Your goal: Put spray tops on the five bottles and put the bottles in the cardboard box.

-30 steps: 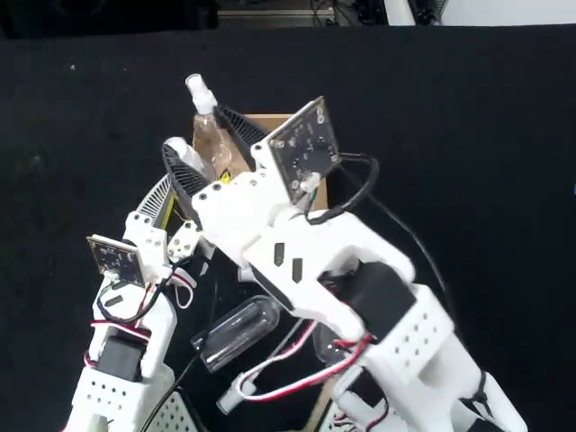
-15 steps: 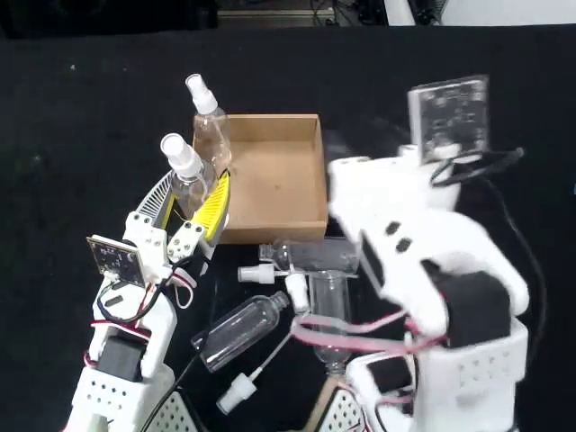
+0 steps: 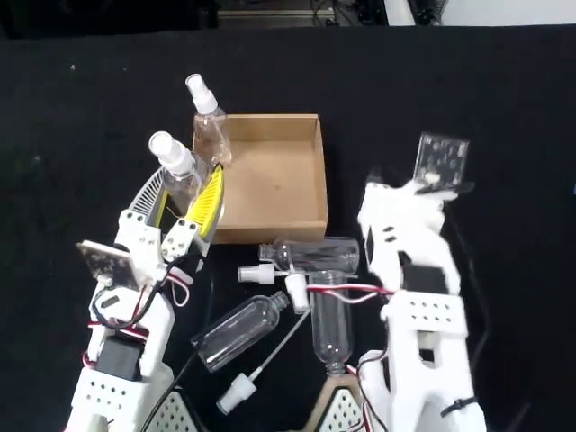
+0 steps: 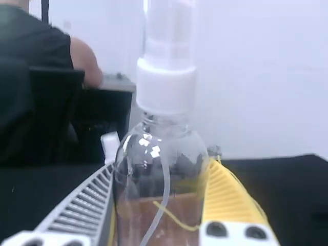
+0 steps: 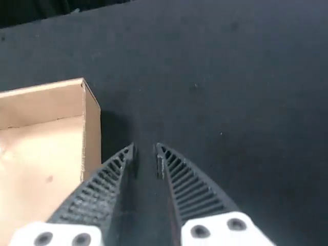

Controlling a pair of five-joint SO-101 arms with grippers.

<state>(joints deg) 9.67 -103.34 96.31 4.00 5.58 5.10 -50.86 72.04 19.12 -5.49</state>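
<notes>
Item: sprayer-topped bottle (image 4: 159,174), pinched mid-body by left gripper (image 3: 186,191), just outside cardboard box (image 3: 270,230) wall. Clear plastic; probably light, slick. Grip body, not spray top. Right gripper (image 5: 145,154): slightly parted, empty.

No legible print, seemingly, on bottle (image 3: 183,176) or box (image 3: 270,233).

I count five bottles. Two wear spray tops: the held bottle (image 3: 183,184) in my left pincer (image 3: 189,175), and the standing bottle (image 3: 211,133) at ten o'clock of the one cardboard box (image 3: 270,232). Three lie bare towards its six o'clock: first bare bottle (image 3: 310,255), second bare bottle (image 3: 241,331), third bare bottle (image 3: 330,326). Three spray tops lie loose: first loose top (image 3: 256,273), second loose top (image 3: 297,292), third loose top (image 3: 236,393). With my right pincer (image 5: 145,149), that makes two pincers.
</notes>
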